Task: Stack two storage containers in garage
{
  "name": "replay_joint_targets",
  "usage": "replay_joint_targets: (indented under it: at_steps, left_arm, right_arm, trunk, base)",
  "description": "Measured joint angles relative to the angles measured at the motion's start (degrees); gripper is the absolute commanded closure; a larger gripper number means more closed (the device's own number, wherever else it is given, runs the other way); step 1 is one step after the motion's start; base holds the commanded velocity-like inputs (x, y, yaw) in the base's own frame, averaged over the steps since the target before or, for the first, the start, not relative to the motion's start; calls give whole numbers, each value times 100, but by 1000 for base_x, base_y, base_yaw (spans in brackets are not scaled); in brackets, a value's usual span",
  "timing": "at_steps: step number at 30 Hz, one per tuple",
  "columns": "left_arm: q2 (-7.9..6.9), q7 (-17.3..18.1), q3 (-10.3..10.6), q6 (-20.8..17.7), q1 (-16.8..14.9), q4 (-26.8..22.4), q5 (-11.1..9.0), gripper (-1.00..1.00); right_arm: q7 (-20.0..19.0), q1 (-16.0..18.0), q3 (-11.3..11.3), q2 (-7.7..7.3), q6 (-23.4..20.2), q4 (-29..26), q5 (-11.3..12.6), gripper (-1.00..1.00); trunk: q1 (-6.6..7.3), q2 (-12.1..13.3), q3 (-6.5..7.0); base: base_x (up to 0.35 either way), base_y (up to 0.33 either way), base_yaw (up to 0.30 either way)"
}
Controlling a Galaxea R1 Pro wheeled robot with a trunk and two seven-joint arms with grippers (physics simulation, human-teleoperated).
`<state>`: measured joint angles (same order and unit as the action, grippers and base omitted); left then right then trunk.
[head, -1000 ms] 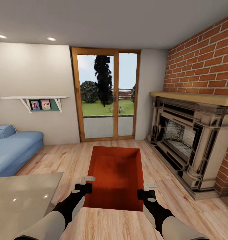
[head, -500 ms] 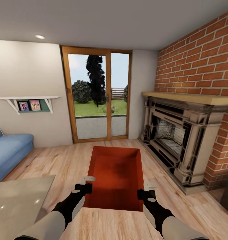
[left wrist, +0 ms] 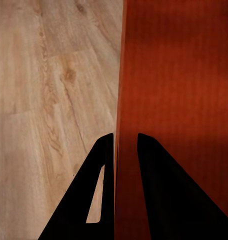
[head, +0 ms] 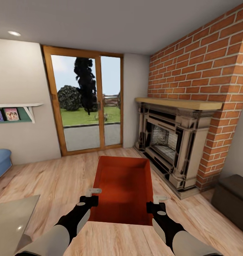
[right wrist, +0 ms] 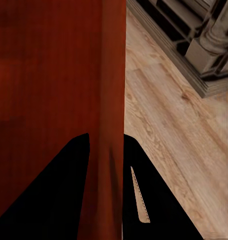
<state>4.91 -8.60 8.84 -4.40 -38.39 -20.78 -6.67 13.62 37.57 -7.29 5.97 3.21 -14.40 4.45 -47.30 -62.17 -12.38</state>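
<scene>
I hold one orange-red storage container (head: 123, 186) out in front of me, above the living room's wood-plank floor. My left gripper (head: 93, 195) is shut on its left wall, and the left wrist view shows the wall (left wrist: 125, 100) pinched between both dark fingers (left wrist: 101, 165). My right gripper (head: 157, 200) is shut on the right wall (right wrist: 113, 90), clamped the same way in the right wrist view. The container is open-topped and looks empty.
A brick fireplace (head: 171, 142) fills the right wall. Wood-framed glass doors (head: 86, 106) stand ahead. A dark low cabinet (head: 233, 199) sits at the right edge. A glass table corner (head: 11, 220) is at lower left, a blue sofa (head: 0, 161) at far left.
The whole view has swung to the right: doors, shelf and sofa slid left, and the dark cabinet came into view. Both grippers and the container keep their place in the picture.
</scene>
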Motion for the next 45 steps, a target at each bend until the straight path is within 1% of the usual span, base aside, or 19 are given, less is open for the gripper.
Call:
replay_joint_targets:
  at_steps: [45]
  left_arm:
    - [7, -2, -9, 9, 0, 1, 11, 100]
  right_arm:
    - [4, 0, -14, -7, 6, -3, 3, 100]
  trunk:
    - [0, 0, 0]
  base:
    - [0, 0, -289]
